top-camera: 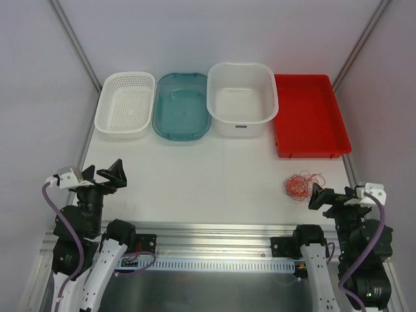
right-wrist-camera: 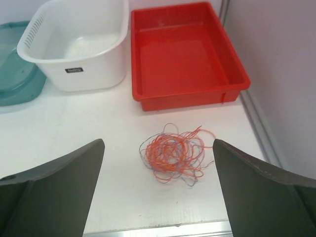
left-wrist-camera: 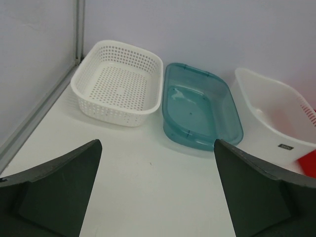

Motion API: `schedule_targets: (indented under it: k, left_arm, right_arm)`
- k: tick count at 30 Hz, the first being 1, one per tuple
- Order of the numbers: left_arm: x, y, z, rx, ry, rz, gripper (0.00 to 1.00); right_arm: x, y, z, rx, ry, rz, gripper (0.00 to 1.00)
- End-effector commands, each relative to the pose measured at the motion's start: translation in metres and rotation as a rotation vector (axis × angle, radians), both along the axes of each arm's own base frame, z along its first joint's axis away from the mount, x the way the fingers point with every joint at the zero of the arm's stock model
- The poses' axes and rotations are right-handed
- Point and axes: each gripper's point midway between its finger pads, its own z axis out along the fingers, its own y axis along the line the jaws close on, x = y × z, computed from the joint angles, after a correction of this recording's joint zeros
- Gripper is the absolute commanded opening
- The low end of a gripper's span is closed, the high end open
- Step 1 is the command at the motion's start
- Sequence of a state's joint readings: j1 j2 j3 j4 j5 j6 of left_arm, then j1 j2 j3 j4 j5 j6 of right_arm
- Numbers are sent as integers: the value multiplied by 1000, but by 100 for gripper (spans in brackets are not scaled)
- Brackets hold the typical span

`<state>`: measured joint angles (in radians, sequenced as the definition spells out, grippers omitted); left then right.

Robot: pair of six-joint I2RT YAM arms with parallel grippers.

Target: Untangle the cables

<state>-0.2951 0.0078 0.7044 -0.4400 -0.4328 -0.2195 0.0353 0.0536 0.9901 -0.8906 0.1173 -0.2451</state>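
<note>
Orange cables (right-wrist-camera: 173,154) in one tangle on the table (top-camera: 195,172), just before the red tray (top-camera: 311,123).
White basket (top-camera: 125,104), teal tub (top-camera: 182,107), white tub (top-camera: 242,97) and tray line the far edge, cables outside them. Both arms sit high. Left gripper (top-camera: 104,174) and right gripper (top-camera: 331,195) have fingers apart, with the tangle just ahead of the right, untouched.

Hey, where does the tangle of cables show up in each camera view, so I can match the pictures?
Top external: cables at lower right, just in front of the red tray.
Left wrist: not in view.
Right wrist: cables at lower centre, near the red tray's front wall.
Shared landmark: the white tub, seen in all three views, beside the red tray.
</note>
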Motion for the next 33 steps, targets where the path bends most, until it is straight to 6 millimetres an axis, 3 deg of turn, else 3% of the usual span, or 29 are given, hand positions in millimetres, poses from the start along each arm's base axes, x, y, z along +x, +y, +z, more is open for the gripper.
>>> schedule_targets:
  k: [1,5,7,8,10,15,17,18,21,25,30,33]
  left_arm:
    - [18,-29,-11,9,50,-133,99]
    - [39,-53,-41,19,186,-221,99]
    - [48,-65,-60,12,265,-265,99]
    - [50,-69,-66,12,290,-281,99]
    - [56,-77,-79,25,356,-318,99]
    - [62,-87,-89,50,419,-367,99]
    - [62,-89,-93,48,433,-383,99]
    - [62,-89,-95,49,438,-388,99]
    - [60,-89,-97,54,436,-393,99]
    - [59,-87,-97,62,429,-386,99]
    - [59,-88,-98,69,430,-391,99]
    - [60,-88,-101,81,442,-392,99]
  right_arm:
    - [29,18,-22,162,168,33,97]
    - [44,10,-61,260,399,-98,97]
    - [51,6,-77,307,464,-167,97]
    - [56,3,-95,314,521,-212,97]
    - [65,2,-106,360,535,-257,97]
    - [86,-11,-151,375,631,-401,98]
    - [100,-12,-158,407,622,-422,99]
    - [104,-13,-174,415,672,-445,97]
    - [129,-11,-193,485,696,-452,93]
    - [145,-16,-221,483,747,-495,89]
    - [150,-11,-254,444,860,-483,81]
    - [149,0,-269,405,941,-436,68]
